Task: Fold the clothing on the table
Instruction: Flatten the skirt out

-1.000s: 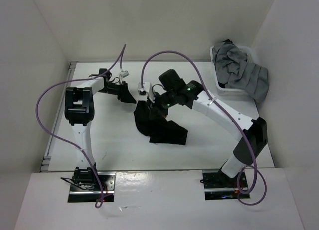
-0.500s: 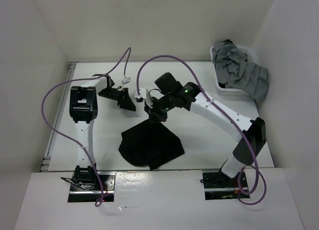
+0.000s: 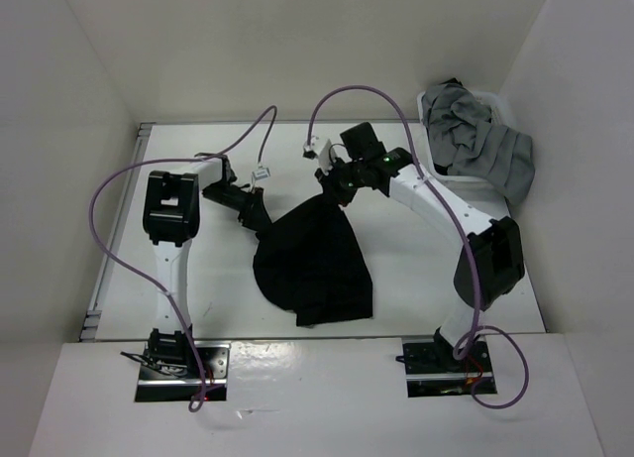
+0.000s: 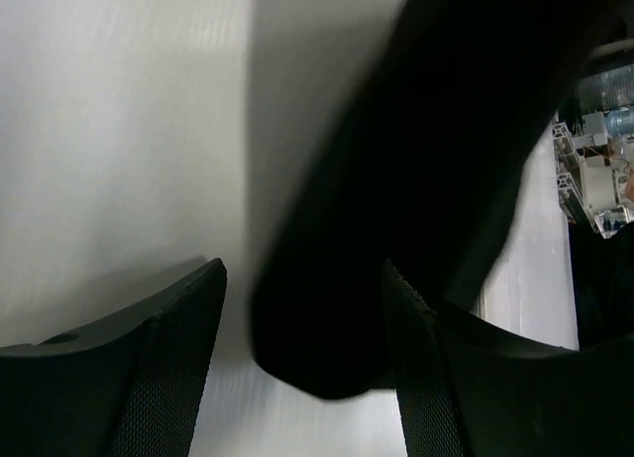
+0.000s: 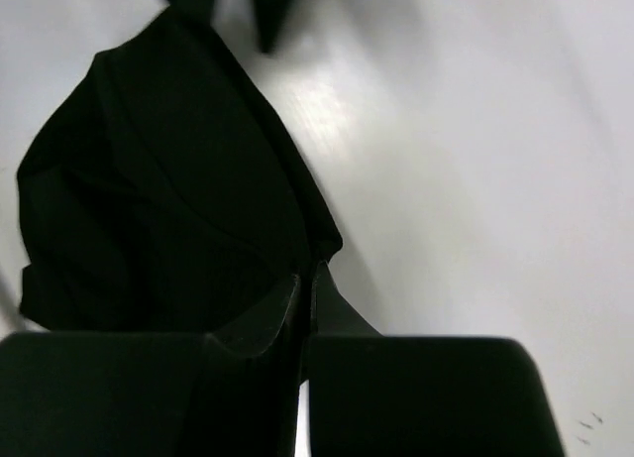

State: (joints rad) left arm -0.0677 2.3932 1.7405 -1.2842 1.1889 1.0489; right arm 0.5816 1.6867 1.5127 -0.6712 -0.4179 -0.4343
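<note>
A metal rail (image 3: 139,140) runs along the left edge of the white surface (image 3: 213,279), and walls close it in on the left, far and right sides. There is bare room left of the left arm, in front of it, and along the far wall. The left fingers (image 3: 260,217) are spread wide and released. In the wrist view a blurred fold of the clothing (image 3: 315,259) lies between them, and I cannot tell whether it touches them. The black clothing spreads over the middle of the surface, its near hem close to the front edge and its far corner drawn up to a peak. The right fingers (image 3: 332,189) are clenched on that peak. More bare surface lies to the right of the clothing. A basket (image 3: 500,102) heaped with grey garments (image 3: 475,140) sits in the far right corner, and some of them hang over its rim.
</note>
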